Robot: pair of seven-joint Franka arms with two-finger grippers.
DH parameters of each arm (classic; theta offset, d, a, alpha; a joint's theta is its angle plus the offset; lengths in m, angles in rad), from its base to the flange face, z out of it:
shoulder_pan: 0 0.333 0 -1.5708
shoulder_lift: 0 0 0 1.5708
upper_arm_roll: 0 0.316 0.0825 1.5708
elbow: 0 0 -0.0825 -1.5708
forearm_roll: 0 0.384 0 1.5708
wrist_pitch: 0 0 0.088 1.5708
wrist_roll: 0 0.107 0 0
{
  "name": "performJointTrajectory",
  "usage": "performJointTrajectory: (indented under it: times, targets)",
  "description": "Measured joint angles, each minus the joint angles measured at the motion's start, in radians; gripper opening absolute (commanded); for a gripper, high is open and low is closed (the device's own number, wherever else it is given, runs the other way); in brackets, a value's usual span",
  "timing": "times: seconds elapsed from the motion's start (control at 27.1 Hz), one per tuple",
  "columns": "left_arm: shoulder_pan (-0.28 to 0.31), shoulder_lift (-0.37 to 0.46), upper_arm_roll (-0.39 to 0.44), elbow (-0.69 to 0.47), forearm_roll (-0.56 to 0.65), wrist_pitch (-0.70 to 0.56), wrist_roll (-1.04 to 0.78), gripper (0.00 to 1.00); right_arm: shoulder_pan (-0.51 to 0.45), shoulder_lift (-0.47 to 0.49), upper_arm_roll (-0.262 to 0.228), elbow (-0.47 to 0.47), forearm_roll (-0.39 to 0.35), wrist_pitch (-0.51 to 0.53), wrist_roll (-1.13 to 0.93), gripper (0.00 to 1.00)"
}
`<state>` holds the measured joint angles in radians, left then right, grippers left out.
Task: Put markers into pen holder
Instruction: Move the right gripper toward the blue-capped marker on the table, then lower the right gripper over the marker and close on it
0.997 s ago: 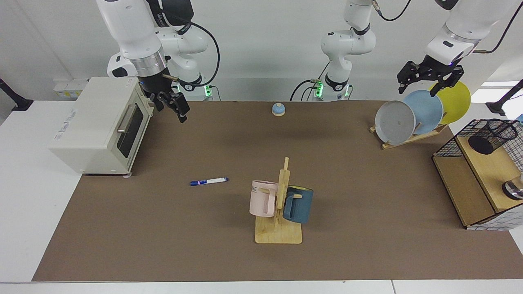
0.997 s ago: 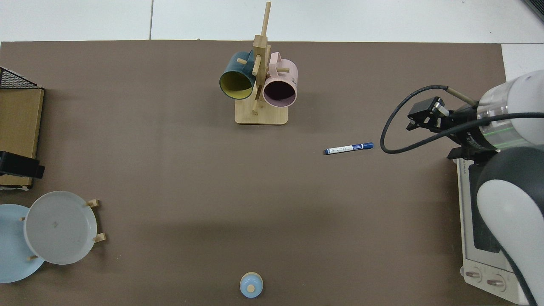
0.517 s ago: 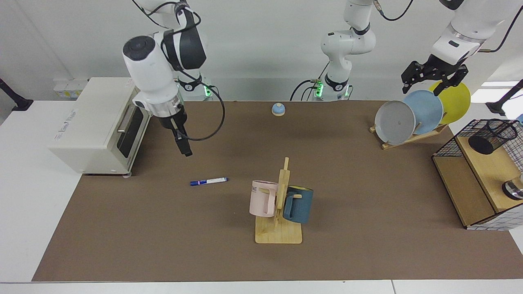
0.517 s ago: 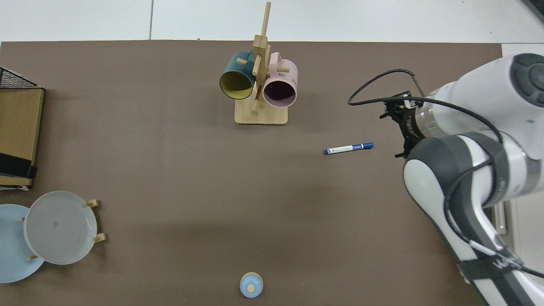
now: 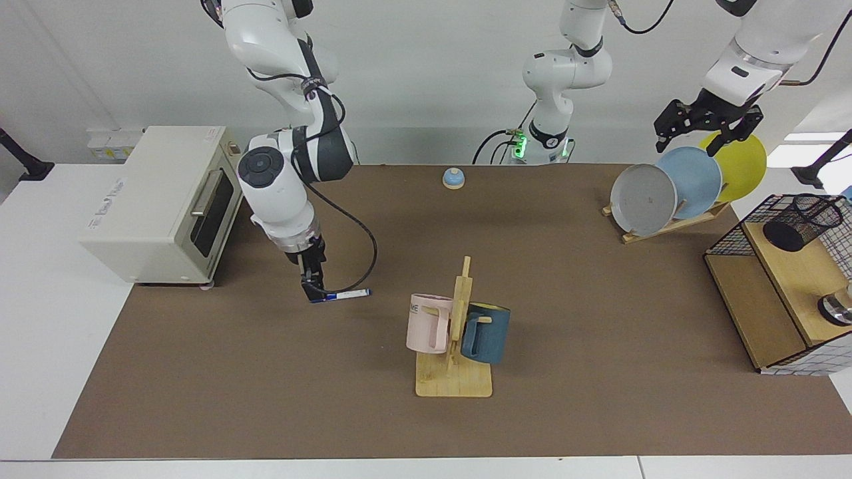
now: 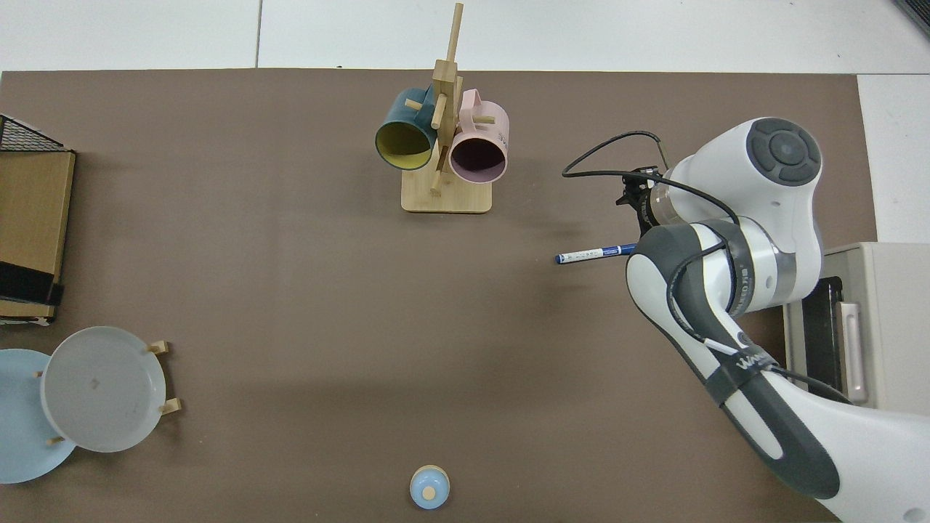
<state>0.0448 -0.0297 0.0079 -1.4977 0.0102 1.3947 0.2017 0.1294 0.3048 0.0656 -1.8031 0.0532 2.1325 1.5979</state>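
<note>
The white marker [image 5: 349, 293] with blue markings lies flat on the brown mat, left of the mug rack. My right gripper [image 5: 313, 291] is still above the marker's blue cap end and covers it, seen edge-on. From above, the marker [image 6: 588, 254] shows its white barrel, and its blue cap end shows beside the right arm [image 6: 726, 240]. The black mesh pen holder [image 5: 802, 223] sits on the wooden shelf at the far right, out of the top view. My left gripper [image 5: 699, 126] hangs open above the plates and holds nothing.
A wooden rack with a pink mug [image 5: 428, 322] and a blue mug [image 5: 486, 332] stands mid-table. A toaster oven [image 5: 160, 203] stands beside the right arm. Plates [image 5: 672, 189] lean in a rack. A wire-grid shelf frame [image 5: 765, 286] is at the right edge. A small blue bell [image 5: 453, 177] sits at the back.
The right arm swung from beside the toaster oven out over the mat and came down toward the marker's cap end. The left gripper shifted slightly, then held still. The marker has not moved.
</note>
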Motion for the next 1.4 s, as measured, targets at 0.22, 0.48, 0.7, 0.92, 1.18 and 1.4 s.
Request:
performJointTrajectory:
  times: [0.22,0.48,0.7,0.92,1.18,1.4]
  targets:
    - [0.0,0.0,0.0,0.0,0.0,0.0,0.0,1.0,0.014,0.012,0.001,-0.073,0.0,0.086,0.001,1.0]
    - [0.0,0.0,0.0,0.0,0.0,0.0,0.0,1.0,0.026,0.023,0.001,-0.114,0.0,0.143,0.002,0.99]
    - [0.0,0.0,0.0,0.0,0.0,0.0,0.0,1.0,0.026,0.032,0.0,-0.153,0.0,0.205,0.002,0.99]
    - [0.0,0.0,-0.001,0.0,0.0,-0.001,0.0,1.0,0.024,0.049,-0.001,-0.164,0.0,0.238,-0.001,0.96]
    - [0.0,-0.001,-0.002,0.0,0.0,-0.001,0.0,1.0,0.022,0.053,-0.002,-0.164,0.0,0.24,-0.003,0.93]
    - [0.0,-0.001,-0.002,0.0,0.0,-0.001,0.0,1.0,0.022,0.056,-0.001,-0.165,0.0,0.246,-0.004,0.89]
